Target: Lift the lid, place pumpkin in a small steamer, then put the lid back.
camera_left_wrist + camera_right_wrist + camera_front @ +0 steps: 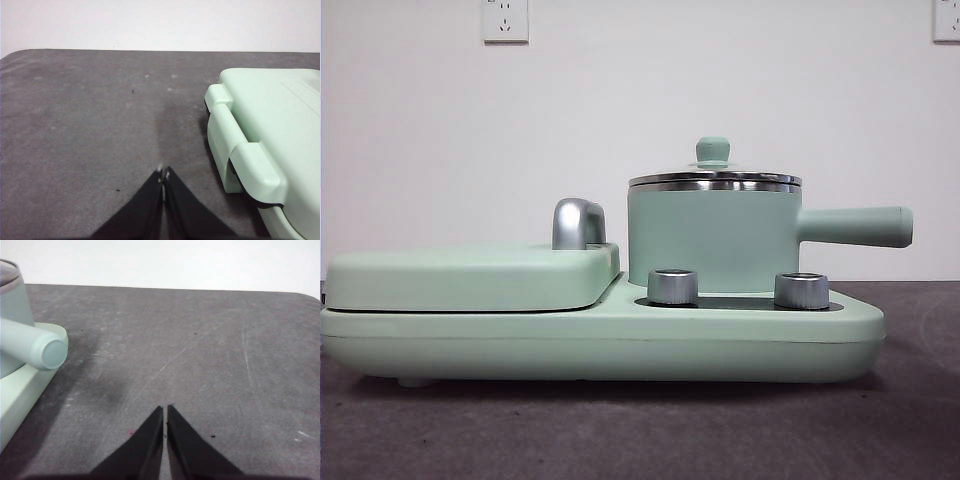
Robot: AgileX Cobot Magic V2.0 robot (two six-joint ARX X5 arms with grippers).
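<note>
The small steamer [712,240], a mint-green pot with a long side handle [855,226], stands on the right half of a mint-green cooker base [600,345]. The lid [714,178], steel-rimmed with a green knob [712,150], rests on the pot. The pumpkin is out of view. My left gripper [163,172] is shut over bare table, beside the cooker's hinged end [250,160]. My right gripper [165,409] is shut and empty above the table, off the tip of the pot's handle [47,351]. Neither gripper shows in the front view.
A wide flat hinged cover [470,275] with a silver handle [576,224] fills the base's left half. Two steel dials [672,286] [801,290] sit in front of the pot. Dark grey table [640,430] runs all around; a white wall stands behind.
</note>
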